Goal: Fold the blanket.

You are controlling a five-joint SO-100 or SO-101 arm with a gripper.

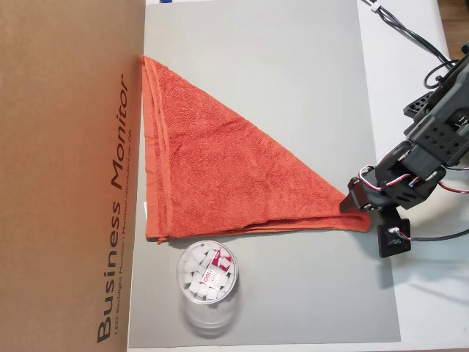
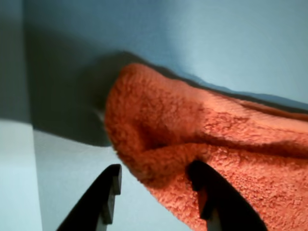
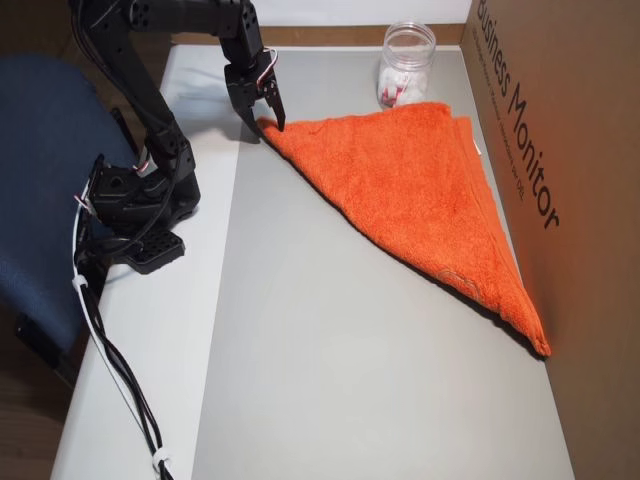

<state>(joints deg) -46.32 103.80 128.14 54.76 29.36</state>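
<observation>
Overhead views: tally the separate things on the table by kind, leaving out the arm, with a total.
Blanket, orange, folded into a triangle: 1
Grey mat: 1
Clear jar with white pieces inside: 1
Cardboard box printed "Business Monitor": 1
Total: 4

The brown cardboard box point(image 1: 66, 176) along the grey mat's edge reads "Business Monitor" in both overhead views; its smaller line and the clear plastic jar's point(image 1: 207, 277) red label are illegible.
</observation>
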